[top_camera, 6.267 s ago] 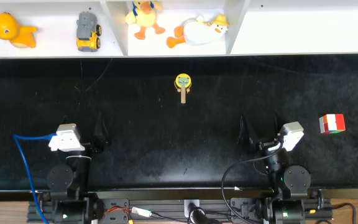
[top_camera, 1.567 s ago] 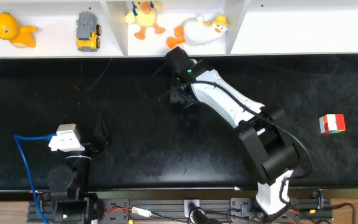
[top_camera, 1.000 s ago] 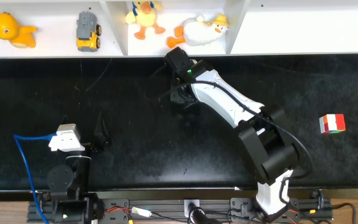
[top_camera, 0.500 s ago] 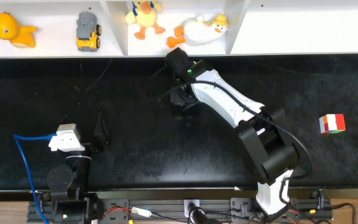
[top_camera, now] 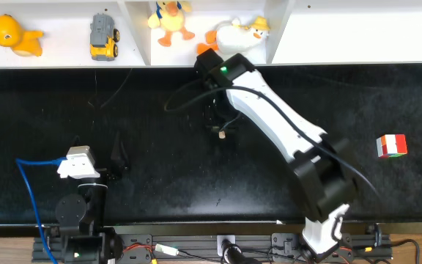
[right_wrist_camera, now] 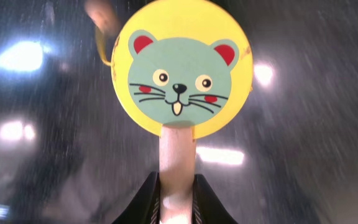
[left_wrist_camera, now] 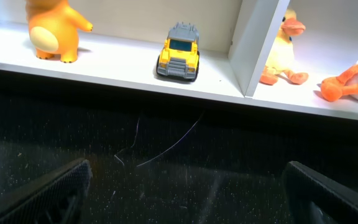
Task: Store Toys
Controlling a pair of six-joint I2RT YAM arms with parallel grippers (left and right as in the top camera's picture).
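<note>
Yellow round wooden mouse-face toy (right_wrist_camera: 178,68) gripped
Clamped by its stick in right end effector (right_wrist_camera: 178,194), over black surface (top_camera: 160,176).

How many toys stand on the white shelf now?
4. An orange figure and a truck in the left compartment; a yellow duck and a white duck in the middle one. None seems hidden.

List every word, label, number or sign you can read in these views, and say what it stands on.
None can be read in these views.
The yellow disc toy, held in the right gripper, bears a painted animal face, no letters.
The toy truck shows no legible print.
The coloured cube is too small to show any mark.
</note>
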